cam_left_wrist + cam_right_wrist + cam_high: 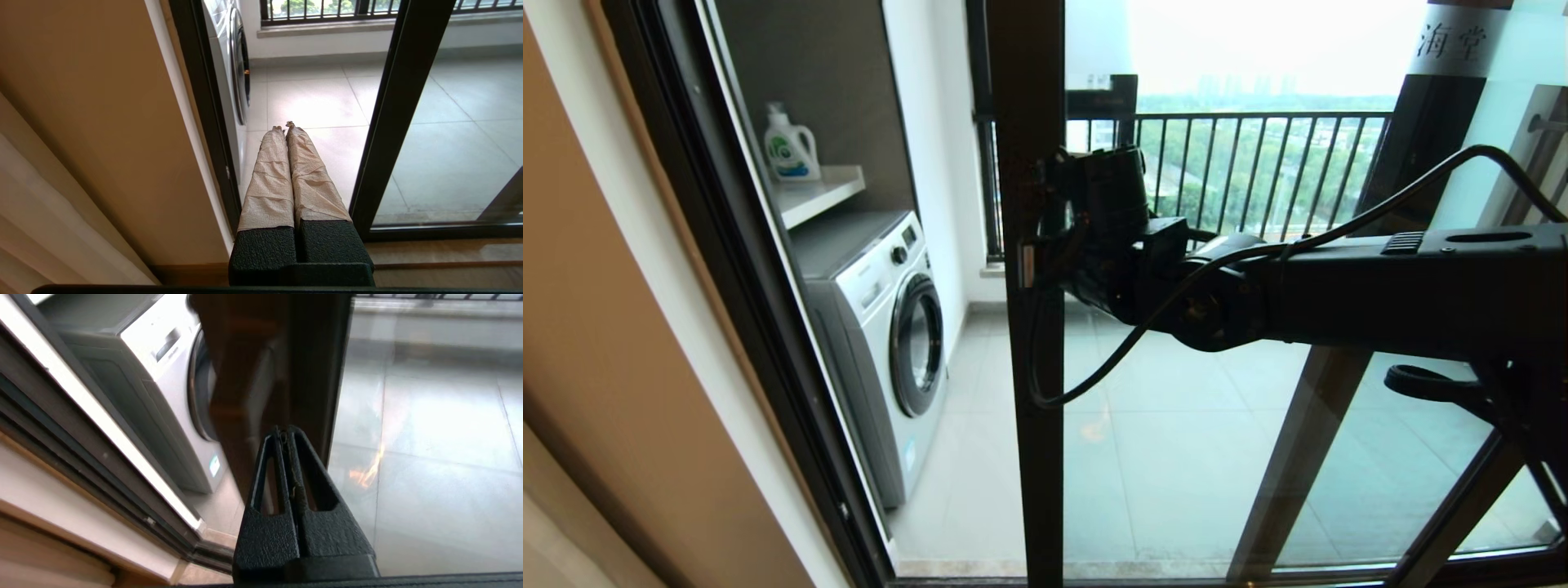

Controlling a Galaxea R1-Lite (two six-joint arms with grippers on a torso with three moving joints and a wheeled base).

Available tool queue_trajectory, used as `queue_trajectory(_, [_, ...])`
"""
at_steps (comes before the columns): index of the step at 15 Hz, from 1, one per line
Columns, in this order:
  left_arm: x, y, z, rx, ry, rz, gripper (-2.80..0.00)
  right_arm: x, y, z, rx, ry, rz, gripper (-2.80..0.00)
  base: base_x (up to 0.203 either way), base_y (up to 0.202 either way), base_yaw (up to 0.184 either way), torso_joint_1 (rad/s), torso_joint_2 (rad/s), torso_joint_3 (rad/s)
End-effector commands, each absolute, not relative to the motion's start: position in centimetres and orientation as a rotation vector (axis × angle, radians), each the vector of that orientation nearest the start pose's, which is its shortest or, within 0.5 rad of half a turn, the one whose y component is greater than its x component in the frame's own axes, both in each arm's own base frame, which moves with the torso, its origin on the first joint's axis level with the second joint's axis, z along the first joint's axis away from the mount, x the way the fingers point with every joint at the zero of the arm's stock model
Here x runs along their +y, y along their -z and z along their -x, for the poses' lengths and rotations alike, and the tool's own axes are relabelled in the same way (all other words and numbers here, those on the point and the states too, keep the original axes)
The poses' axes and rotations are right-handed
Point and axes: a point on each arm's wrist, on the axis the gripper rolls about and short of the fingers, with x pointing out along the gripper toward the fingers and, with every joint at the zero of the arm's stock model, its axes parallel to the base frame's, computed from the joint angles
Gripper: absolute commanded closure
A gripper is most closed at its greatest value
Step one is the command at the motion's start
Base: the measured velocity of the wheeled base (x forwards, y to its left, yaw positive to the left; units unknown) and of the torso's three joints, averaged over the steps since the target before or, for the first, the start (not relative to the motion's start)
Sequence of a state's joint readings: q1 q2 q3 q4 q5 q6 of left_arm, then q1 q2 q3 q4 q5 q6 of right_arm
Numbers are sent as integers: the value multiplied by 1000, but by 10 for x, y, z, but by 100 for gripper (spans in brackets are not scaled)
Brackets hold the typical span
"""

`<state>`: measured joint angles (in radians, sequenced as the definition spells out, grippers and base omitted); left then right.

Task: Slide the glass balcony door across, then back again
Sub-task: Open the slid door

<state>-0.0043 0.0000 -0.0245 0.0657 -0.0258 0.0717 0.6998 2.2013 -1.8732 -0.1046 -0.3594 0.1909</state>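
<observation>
A: Door?
B: Glass balcony door point(1036, 343) partly slid across, dark upright edge standing mid-opening, gap to the left showing the washing machine point(882, 343) and a detergent bottle point(789, 147) on the shelf point(827, 189) above.
A: Right gripper point(284, 435)?
B: Reaching in from the right, fingers pressed together, tips up against the door's upright frame, pinching nothing.
A: Left gripper point(284, 127)?
B: Low near the door track, taped fingers point(269, 179) closed flat on each other, empty, aimed at the open gap.

You can read two Chinese characters, 海堂, on the frosted strip point(1452, 41) at the top right corner of the glass balcony door point(1258, 457). The detergent bottle's point(790, 149) label is illegible.
</observation>
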Motion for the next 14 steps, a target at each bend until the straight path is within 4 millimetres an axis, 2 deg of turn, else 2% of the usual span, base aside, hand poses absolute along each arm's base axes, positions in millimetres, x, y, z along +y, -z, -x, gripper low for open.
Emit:
queue_trajectory(1, [0,-76,25,42,31,-72,0,293,-237,-359,226,-330,-77,0,0,0,0,0,0,0])
queue_trajectory(3, [0,-76,25,42,32,-72,0,294,-241,-358,213,-335,-83,0,0,0,0,0,0,0])
queue_trajectory(6, [-1,-76,25,42,31,-72,0,294,-262,-343,156,-369,-138,0,0,0,0,0,0,0])
queue_trajectory(10, [0,-76,25,42,32,-72,0,318,-284,-300,123,-480,-152,0,0,0,0,0,0,0])
queue_trajectory(11, [0,-76,25,42,32,-72,0,324,-283,-299,119,-494,-147,0,0,0,0,0,0,0])
queue_trajectory(14, [0,-76,25,42,32,-72,0,345,-252,-321,148,-487,-104,0,0,0,0,0,0,0])
